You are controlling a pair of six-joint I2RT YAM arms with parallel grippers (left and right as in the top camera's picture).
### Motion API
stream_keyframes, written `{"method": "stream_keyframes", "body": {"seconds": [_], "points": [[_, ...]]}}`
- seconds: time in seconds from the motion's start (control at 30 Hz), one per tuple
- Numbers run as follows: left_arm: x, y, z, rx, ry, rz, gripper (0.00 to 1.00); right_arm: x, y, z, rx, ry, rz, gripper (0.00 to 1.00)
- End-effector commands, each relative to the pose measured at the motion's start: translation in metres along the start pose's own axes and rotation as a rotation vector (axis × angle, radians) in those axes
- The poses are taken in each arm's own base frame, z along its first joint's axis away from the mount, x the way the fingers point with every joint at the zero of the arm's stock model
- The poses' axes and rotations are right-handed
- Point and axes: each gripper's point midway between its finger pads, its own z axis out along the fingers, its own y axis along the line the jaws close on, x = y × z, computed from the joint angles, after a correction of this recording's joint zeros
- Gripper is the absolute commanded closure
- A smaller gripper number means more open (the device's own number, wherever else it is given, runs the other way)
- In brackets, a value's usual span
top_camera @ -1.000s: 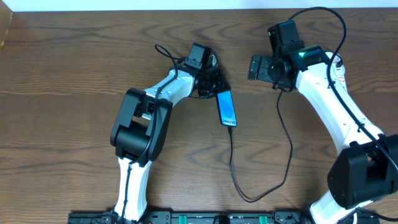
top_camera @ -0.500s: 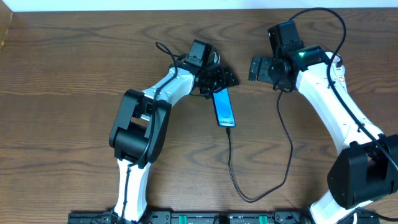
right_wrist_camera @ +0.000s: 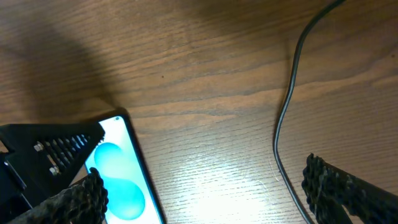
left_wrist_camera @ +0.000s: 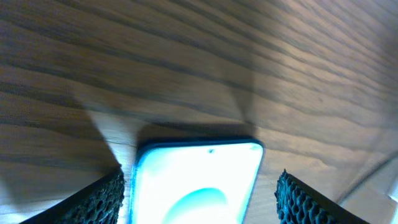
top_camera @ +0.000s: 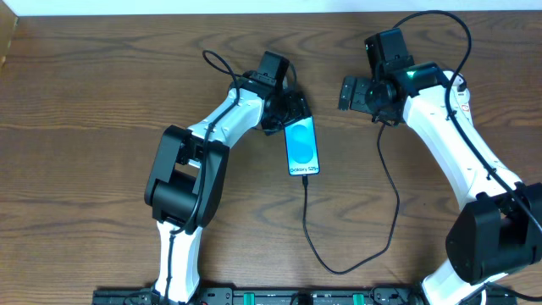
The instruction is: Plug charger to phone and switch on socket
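Observation:
The phone [top_camera: 302,146] lies flat on the table with its blue-cyan screen up. The charger [top_camera: 315,246], a thin black cable, runs from the phone's near end, loops toward the table's front and climbs toward the right arm. My left gripper [top_camera: 292,111] is at the phone's far end, open. In the left wrist view the phone [left_wrist_camera: 196,180] sits between the spread fingers [left_wrist_camera: 99,200], with a gap on the right side. My right gripper [top_camera: 352,91] hovers open to the phone's right, with the cable crossing the wood between its fingertips [right_wrist_camera: 339,193]. The socket is out of view.
The right wrist view shows the phone's corner [right_wrist_camera: 121,180] at lower left, the left gripper's black finger [right_wrist_camera: 46,152] beside it, and the cable [right_wrist_camera: 286,118] crossing the wooden table [top_camera: 85,102]. The arms' bases [top_camera: 279,296] line the front edge.
The left gripper has opened and let go of the phone. The phone, held tilted on edge before, now lies flat with its screen up, slightly further left.

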Motion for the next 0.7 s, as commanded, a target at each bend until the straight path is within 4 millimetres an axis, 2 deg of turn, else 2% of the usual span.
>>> {"method": "stream_keyframes", "body": {"seconds": [0.0, 0.2, 0.33, 0.47, 0.67], "points": [[0.006, 0.063, 0.027, -0.226, -0.016, -0.028, 0.20, -0.005, -0.001, -0.010, 0.000, -0.029, 0.007, 0.01], [-0.012, 0.077, 0.016, -0.311, -0.108, -0.020, 0.20, -0.004, -0.004, -0.010, 0.012, -0.027, -0.004, 0.01], [-0.026, 0.083, -0.005, -0.360, -0.175, -0.011, 0.20, -0.004, -0.007, -0.010, 0.030, -0.030, -0.005, 0.01], [-0.040, 0.089, -0.041, -0.430, -0.248, 0.027, 0.20, -0.004, -0.007, -0.010, 0.031, -0.030, -0.005, 0.01], [-0.053, 0.098, -0.125, -0.587, -0.404, 0.040, 0.20, -0.004, -0.008, -0.010, 0.034, -0.027, -0.005, 0.01]]}}
